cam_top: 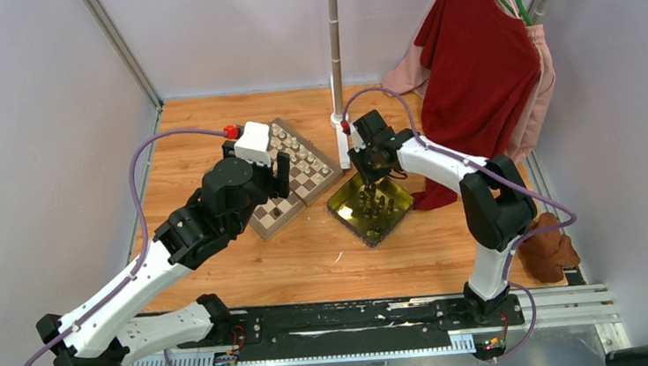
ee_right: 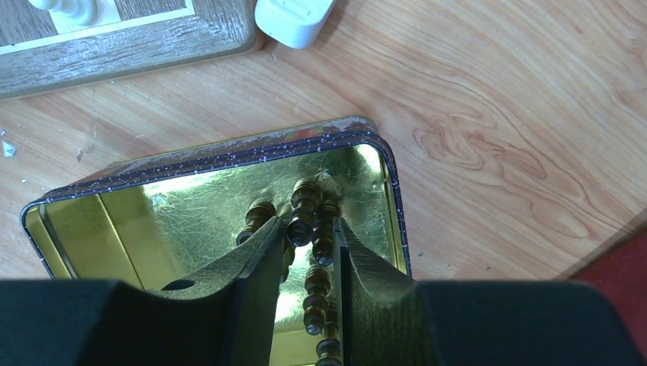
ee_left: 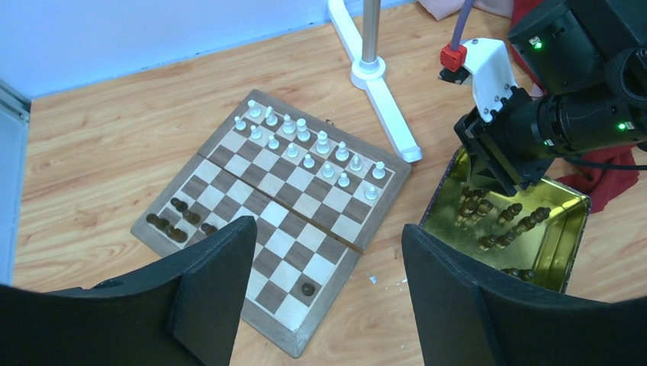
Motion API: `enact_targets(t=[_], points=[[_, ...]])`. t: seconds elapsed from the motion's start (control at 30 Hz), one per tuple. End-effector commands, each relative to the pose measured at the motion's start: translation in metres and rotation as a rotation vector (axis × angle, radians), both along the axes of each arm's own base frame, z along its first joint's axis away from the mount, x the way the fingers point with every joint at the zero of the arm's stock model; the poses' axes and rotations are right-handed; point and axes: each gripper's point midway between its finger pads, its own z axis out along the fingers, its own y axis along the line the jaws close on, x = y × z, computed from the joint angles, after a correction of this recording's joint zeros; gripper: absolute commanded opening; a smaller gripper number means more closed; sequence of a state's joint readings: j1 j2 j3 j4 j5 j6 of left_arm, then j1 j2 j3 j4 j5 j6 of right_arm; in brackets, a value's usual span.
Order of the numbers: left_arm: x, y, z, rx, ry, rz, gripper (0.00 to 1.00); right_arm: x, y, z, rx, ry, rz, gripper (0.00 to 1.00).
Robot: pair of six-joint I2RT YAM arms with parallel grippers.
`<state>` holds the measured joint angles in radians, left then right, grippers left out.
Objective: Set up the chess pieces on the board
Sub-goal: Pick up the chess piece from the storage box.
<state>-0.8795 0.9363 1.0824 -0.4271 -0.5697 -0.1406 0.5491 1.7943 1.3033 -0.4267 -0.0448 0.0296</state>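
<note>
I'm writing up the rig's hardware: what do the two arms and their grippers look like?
The left arm and right arm have white shells and black joints. A purple cable with a red connector runs along each. The left gripper and right gripper each carry two black wedge-shaped fingers.

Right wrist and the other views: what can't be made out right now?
Right wrist: whether the right gripper grips a dark piece; its own fingers hide the contact.
Left wrist: the board at its near-left edge, behind the fingers of the left gripper.
Top: piece types in the tin, too small.
</note>
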Motion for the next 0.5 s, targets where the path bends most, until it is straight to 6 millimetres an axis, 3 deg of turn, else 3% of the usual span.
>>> enact_targets(t=[0.0, 0.33, 0.47], points=[[0.0006, -0.0001, 0.0150, -0.026, -0.031, 0.005, 0.76, -0.0082, -0.0071, -0.0137, -0.015, 0.052, -0.001, 0.33], [-0.0006, 0.0009, 0.0110, -0.030, -0.022, 0.009, 0.75, -0.0123, -0.0063, -0.0193, -0.012, 0.075, 0.006, 0.26], [-0.0008, 0.0007, 0.0089, -0.031, -0.016, 0.010, 0.76, -0.0133, -0.0054, -0.0203, -0.010, 0.080, 0.008, 0.19]])
